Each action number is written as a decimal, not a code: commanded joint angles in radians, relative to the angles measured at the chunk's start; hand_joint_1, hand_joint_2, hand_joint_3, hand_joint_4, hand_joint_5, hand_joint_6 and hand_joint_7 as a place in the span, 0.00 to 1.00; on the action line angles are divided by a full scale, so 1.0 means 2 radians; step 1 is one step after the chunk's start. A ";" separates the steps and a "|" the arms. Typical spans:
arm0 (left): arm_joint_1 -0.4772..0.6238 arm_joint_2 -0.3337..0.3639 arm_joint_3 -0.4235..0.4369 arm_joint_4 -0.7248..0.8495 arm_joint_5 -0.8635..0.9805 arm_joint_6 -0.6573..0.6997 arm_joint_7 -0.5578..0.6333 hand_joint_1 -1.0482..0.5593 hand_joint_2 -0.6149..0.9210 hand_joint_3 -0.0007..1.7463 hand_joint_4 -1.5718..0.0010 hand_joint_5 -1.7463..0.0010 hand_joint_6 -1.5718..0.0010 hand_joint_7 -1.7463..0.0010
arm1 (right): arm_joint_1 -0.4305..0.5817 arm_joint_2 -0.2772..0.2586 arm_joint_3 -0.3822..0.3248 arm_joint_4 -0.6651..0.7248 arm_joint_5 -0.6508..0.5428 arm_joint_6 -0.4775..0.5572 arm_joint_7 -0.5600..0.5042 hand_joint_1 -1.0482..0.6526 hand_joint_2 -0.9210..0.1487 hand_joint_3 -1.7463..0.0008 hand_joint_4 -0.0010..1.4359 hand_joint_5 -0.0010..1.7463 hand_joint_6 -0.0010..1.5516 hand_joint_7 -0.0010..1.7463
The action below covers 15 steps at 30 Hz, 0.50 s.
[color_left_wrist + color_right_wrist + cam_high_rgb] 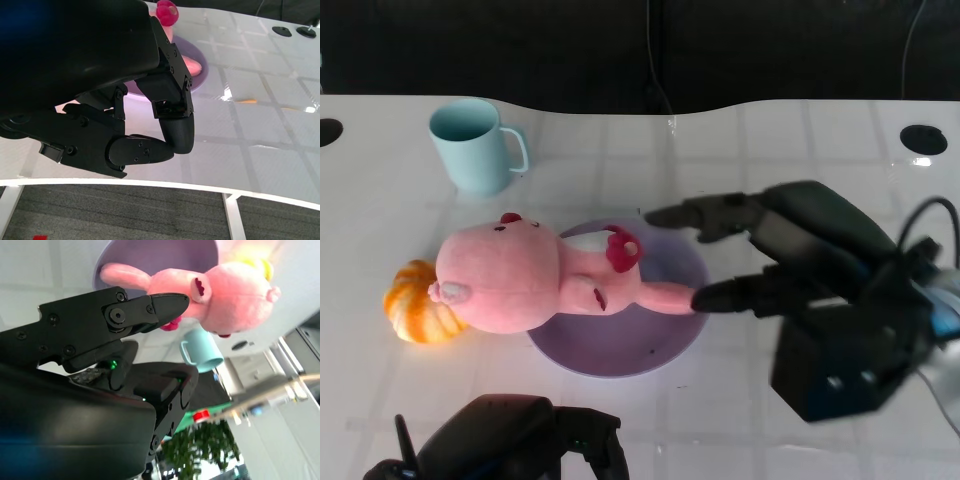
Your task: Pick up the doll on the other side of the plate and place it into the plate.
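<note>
A pink plush doll (510, 278) with a red bow lies across the purple plate (650, 350). Its body and legs are over the plate and its big head hangs off the plate's left rim. My right hand (790, 260) is just right of the plate with its fingers spread. One fingertip (705, 297) is at the end of the doll's leg, and nothing is gripped. The right wrist view shows the doll (240, 290) and plate (160, 255) beyond the fingers (165, 302). My left hand (520, 440) sits at the near edge, fingers (175, 130) curled in on nothing.
A light blue mug (475, 145) stands at the back left. An orange ridged toy (415, 305) lies against the doll's head on the left. Dark round holes (923, 139) mark the table's far corners. The table's near edge runs just behind my left hand.
</note>
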 commanded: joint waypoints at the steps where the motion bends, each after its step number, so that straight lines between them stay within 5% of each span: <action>1: -0.001 0.008 0.003 -0.010 0.000 0.004 -0.007 0.44 1.00 0.24 0.55 0.29 0.53 0.48 | 0.036 -0.020 -0.026 -0.025 0.017 -0.020 -0.013 0.47 0.03 0.92 0.58 0.50 0.55 0.12; 2: -0.001 0.010 0.004 -0.011 -0.001 0.003 -0.007 0.44 1.00 0.24 0.56 0.28 0.53 0.48 | 0.048 -0.024 -0.032 -0.034 0.023 -0.015 -0.009 0.50 0.04 0.92 0.58 0.53 0.58 0.12; 6: 0.001 0.011 0.008 -0.014 -0.008 0.007 -0.010 0.44 1.00 0.24 0.56 0.28 0.54 0.47 | 0.092 -0.037 -0.059 -0.073 0.055 0.009 0.013 0.59 0.42 0.44 0.62 0.65 0.68 0.17; 10: 0.003 0.014 0.013 -0.015 -0.014 0.006 -0.011 0.44 1.00 0.24 0.56 0.27 0.54 0.46 | 0.130 -0.049 -0.080 -0.103 0.074 0.011 0.021 0.64 0.51 0.32 0.70 0.74 0.74 0.26; 15: 0.002 0.020 0.017 -0.016 -0.016 0.008 -0.012 0.44 1.00 0.24 0.56 0.27 0.54 0.46 | 0.168 -0.063 -0.098 -0.143 0.079 0.031 0.035 0.67 0.60 0.20 0.66 0.86 0.67 0.50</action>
